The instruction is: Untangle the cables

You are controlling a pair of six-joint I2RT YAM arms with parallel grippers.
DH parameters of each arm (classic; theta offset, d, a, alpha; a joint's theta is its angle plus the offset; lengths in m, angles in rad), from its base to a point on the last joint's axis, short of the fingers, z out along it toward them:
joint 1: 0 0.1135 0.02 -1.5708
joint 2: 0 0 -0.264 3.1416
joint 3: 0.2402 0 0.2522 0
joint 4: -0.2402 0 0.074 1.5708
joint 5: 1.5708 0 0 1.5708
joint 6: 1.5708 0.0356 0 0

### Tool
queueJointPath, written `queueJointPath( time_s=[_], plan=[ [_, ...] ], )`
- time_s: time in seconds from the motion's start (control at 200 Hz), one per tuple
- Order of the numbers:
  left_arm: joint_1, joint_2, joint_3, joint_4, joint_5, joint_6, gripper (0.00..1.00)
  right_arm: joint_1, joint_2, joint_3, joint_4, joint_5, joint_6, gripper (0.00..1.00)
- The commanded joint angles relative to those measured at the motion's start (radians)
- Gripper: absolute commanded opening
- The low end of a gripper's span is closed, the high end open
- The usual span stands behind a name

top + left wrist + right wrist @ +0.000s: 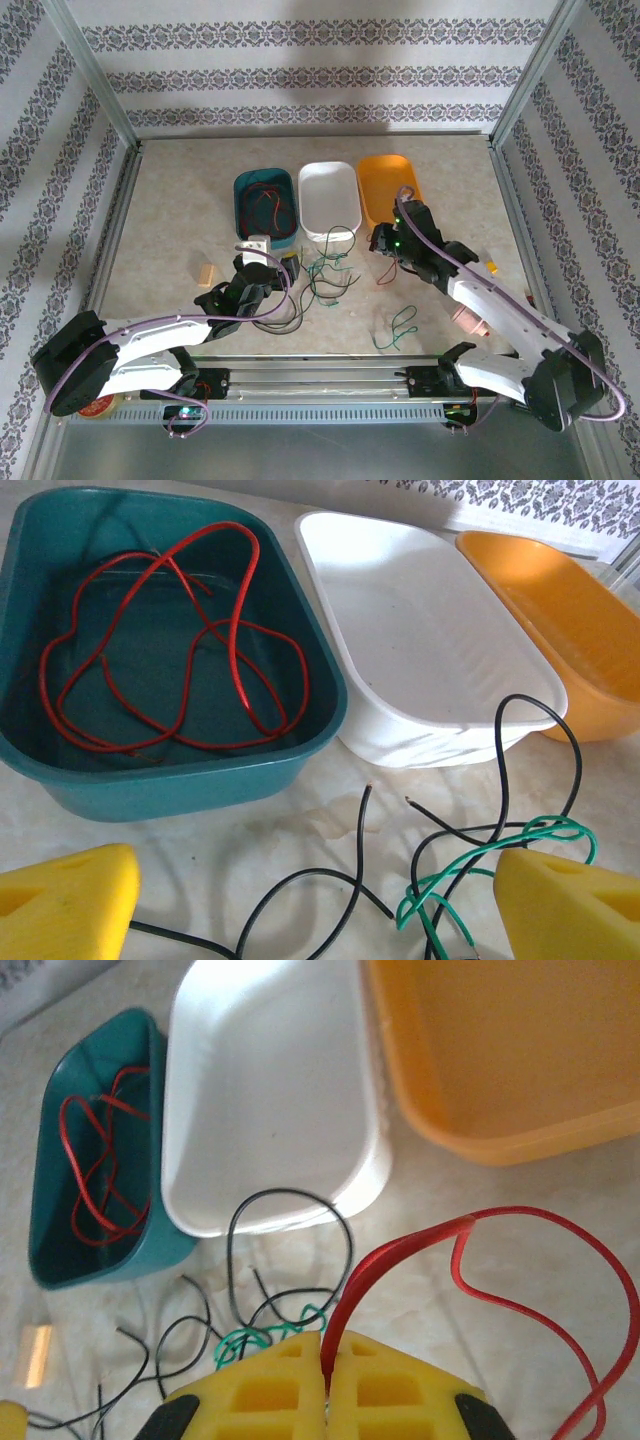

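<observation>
Right jaws, bottom centre, are clamping together on a red cable [338, 1320] below the orange tray [500, 1080]. Left jaws are standing apart at the bottom corners, with a black cable [500, 770] and a green cable [545, 828] lying between them, under the teal tray [170, 785]. Overhead, a loose green cable [400, 330] is lying lower centre on the worktop [170, 200].

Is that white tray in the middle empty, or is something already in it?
Empty: the white tray shows a bare floor in both wrist views; the black cable loops by its near wall, not inside.
</observation>
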Motion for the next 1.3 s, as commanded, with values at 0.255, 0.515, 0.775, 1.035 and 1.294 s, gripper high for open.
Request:
queueJointPath(
  time_s=[0.255,0.515,0.775,1.035,1.294],
  plan=[
    [0.013,-0.078,-0.01,-0.076,-0.2,-0.072,0.91,0.04,-0.053,0.177,0.1,-0.094,-0.105,0.06],
    [0.011,-0.209,0.101,-0.65,-0.567,-0.353,0.9,0.11,0.263,0.478,0.207,-0.313,-0.081,0.05],
    [0.012,-0.299,0.088,-0.85,-0.592,-0.492,0.9,0.14,0.669,0.805,0.236,-0.444,-0.004,0.05],
    [0.013,-0.303,0.072,-0.848,-0.574,-0.493,0.9,0.161,1.035,1.047,0.181,-0.472,0.017,0.05],
    [0.013,-0.31,0.07,-0.799,-0.571,-0.438,0.9,0.191,1.253,1.221,0.053,-0.313,-0.051,0.05]
  ],
)
